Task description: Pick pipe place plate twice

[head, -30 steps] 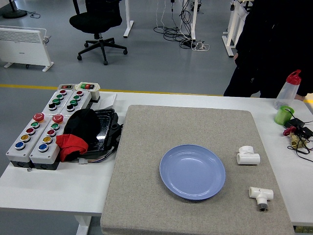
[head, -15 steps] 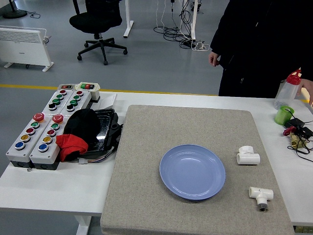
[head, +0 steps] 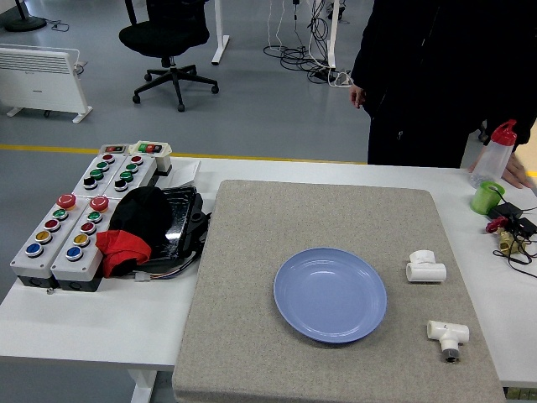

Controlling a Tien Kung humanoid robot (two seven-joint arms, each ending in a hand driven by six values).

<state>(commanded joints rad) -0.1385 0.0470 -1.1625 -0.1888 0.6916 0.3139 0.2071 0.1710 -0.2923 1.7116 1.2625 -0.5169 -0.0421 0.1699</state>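
Note:
A blue plate (head: pixel 331 294) lies on the grey mat (head: pixel 252 252), near its middle, with nothing on it. One white T-shaped pipe fitting (head: pixel 425 267) lies on the mat just right of the plate. A second white pipe fitting (head: pixel 447 336) lies nearer the front right corner of the mat. Neither of my hands is in view.
Button boxes (head: pixel 71 227) and a black and red bundle (head: pixel 138 228) sit at the left. A person in black (head: pixel 436 75) stands at the far right side, one hand by a clear bottle with a red cap (head: pixel 493 153). A green cup (head: pixel 486 197) and cables (head: pixel 513 231) lie at the right edge.
The person at the far side has stepped left along the table, with a hand now near the bottle. The plate and both fittings have not moved.

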